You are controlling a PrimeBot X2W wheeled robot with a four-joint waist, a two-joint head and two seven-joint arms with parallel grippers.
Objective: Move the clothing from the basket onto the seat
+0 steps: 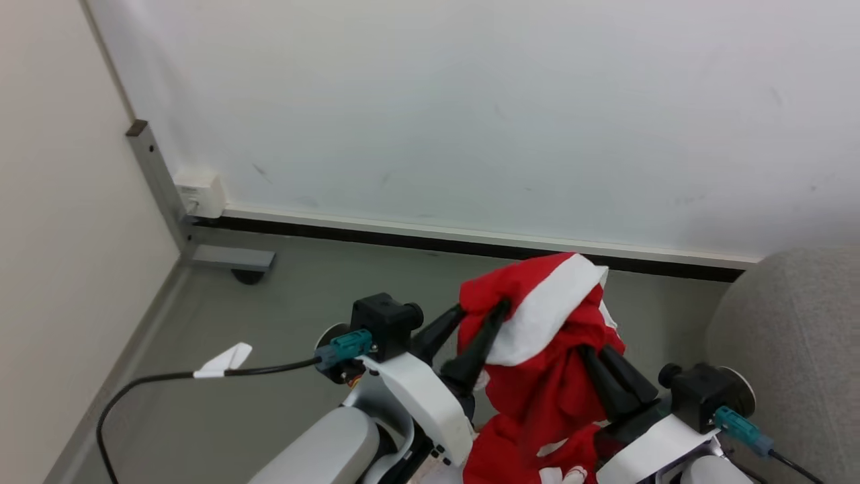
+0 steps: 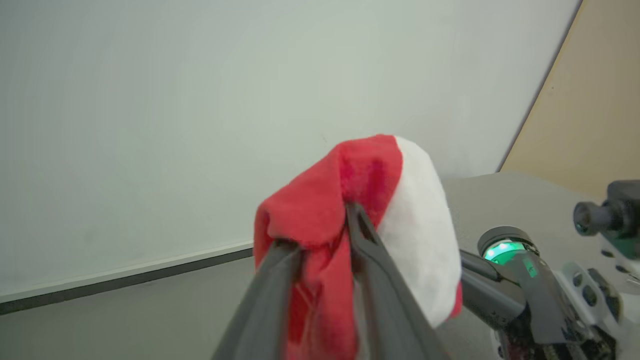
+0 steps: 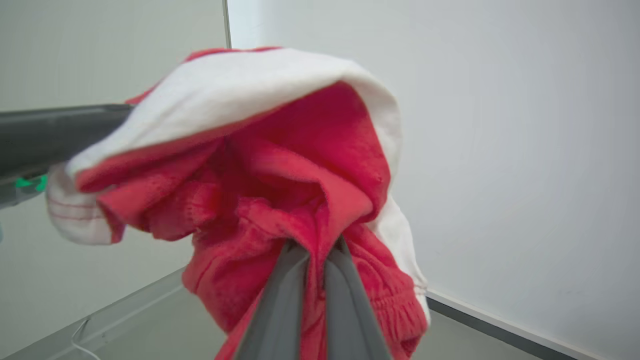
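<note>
Soft bright red fabric garment (image 1: 537,336) with a white panel, held aloft, not yet on the seat.
It drapes over the tips of the left gripper (image 2: 320,227), whose jaws stand apart with red cloth bunched between them. The right gripper (image 3: 320,244) is clamped tight on a red fold, and the rest hangs below both. Two holds probably keep it clear of the floor for the carry to the light grey upholstered sofa (image 1: 793,336) beyond the right jaws. No legible writing; the white cable tag (image 1: 225,359) looks blank.
</note>
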